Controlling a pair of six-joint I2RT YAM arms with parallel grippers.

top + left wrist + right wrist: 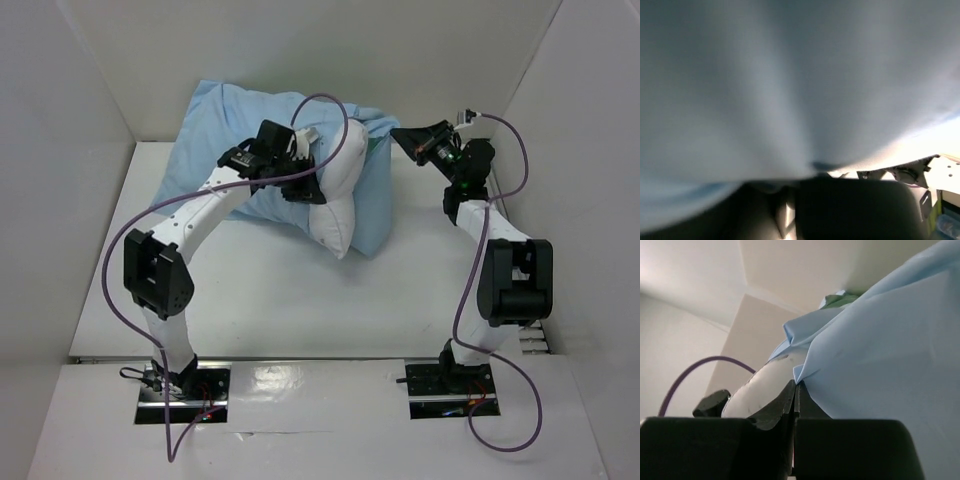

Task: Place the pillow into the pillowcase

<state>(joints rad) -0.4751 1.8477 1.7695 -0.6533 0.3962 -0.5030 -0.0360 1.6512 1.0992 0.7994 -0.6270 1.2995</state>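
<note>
The light blue pillowcase (225, 125) lies bunched at the back of the table. The white pillow (340, 200) sticks out of its right-hand opening, its near end standing free. My left gripper (303, 180) reaches over the pillowcase and is shut on the pillow. In the left wrist view blurred pale fabric (790, 85) fills the frame above my left gripper (790, 186). My right gripper (402, 135) is shut on the pillowcase's opening edge at the right. In the right wrist view my right gripper (796, 386) pinches the blue hem (875, 355), with the pillow (757, 387) just to its left and a bit of green lining (840, 300) farther back.
White walls (90, 80) close the table on the left, back and right. The white tabletop (300, 300) lies in front of the bedding. Purple cables (130, 240) loop along both arms. The arm bases (440, 385) sit at the near edge.
</note>
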